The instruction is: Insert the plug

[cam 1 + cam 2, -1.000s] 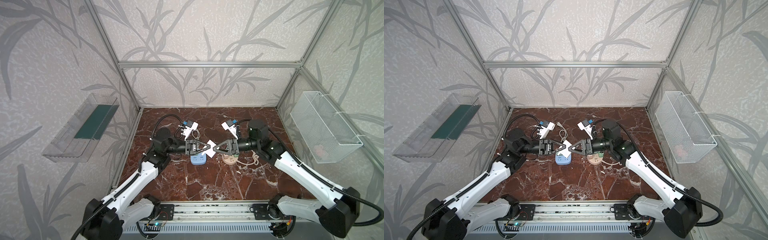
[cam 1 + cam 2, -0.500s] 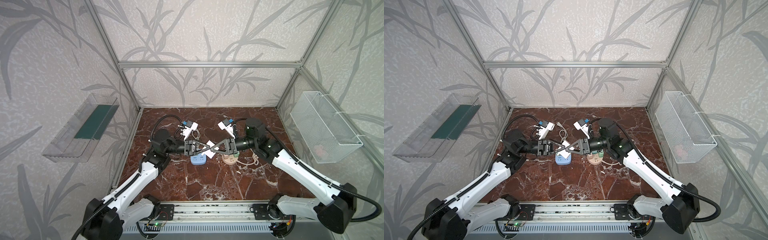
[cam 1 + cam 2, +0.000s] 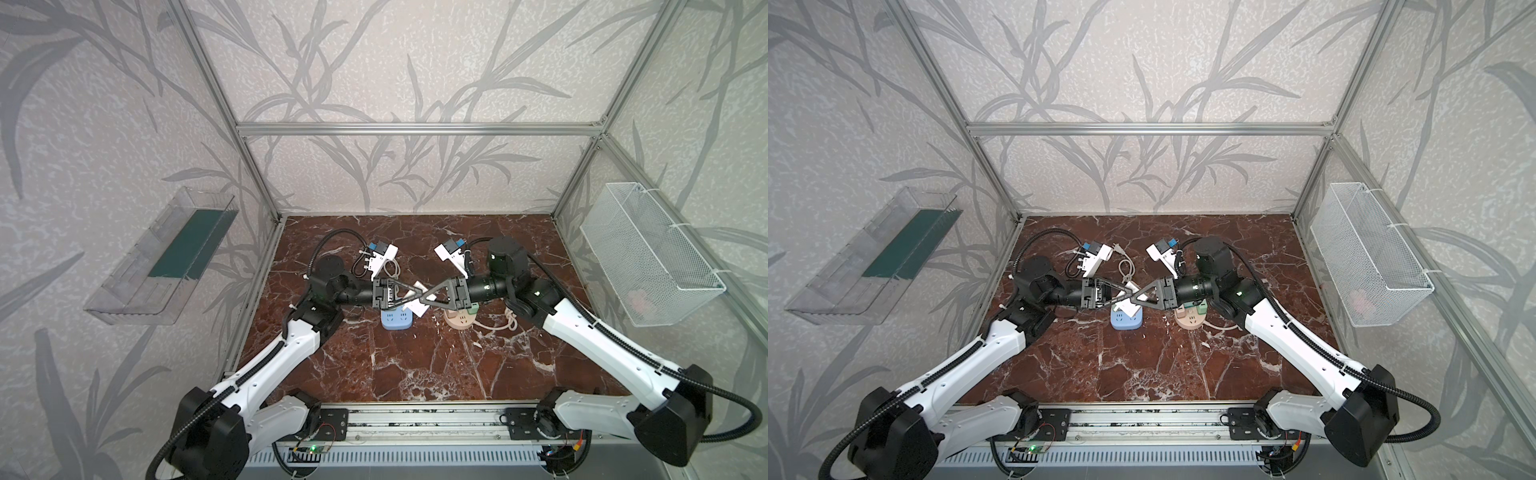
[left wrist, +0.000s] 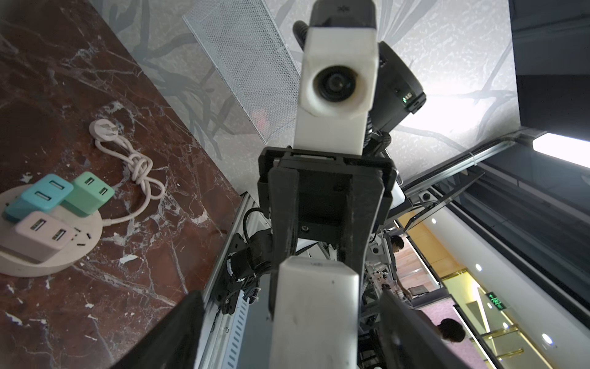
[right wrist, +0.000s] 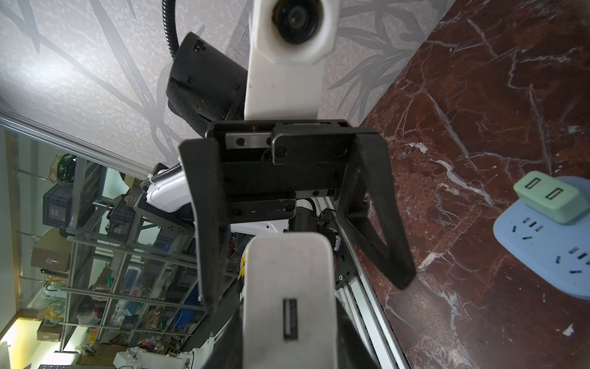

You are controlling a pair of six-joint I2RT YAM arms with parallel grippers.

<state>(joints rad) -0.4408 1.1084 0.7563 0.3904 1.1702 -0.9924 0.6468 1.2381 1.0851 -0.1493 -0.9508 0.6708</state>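
**Plug changes hands over the marble.** Above the red marble tabletop (image 3: 415, 365), two black-and-white arms (image 3: 291, 349) are seen meeting nose to nose in mid-air, in both top views.

Two socket blocks are set on the marble below them. A blue power block (image 3: 397, 323) has one green charger (image 5: 547, 198) plugged in and several outlets free. A round beige socket hub (image 4: 48, 262) is crowded with three chargers (image 4: 48, 195).

The task's thing, a white USB charger plug (image 5: 287, 271), is held off the table between the grippers, near the blue power block. It is clamped by the right gripper (image 4: 319, 281), whose fingers (image 4: 282, 223) are closed on its sides. The left gripper (image 5: 306, 289) is spread wide, its fingers (image 5: 383, 223) standing clear on either side, with nothing gripped.

The prongs cannot be seen. Since the USB port (image 5: 290, 319) is turned to the right wrist camera, they are judged to point toward the left gripper.

The step in hand is judged to be a handover. It would be done well if the left arm were drawn straight back, so that no finger clips the plug. The grip should be kept firm until the prongs are turned down over the free slots (image 5: 526, 238).
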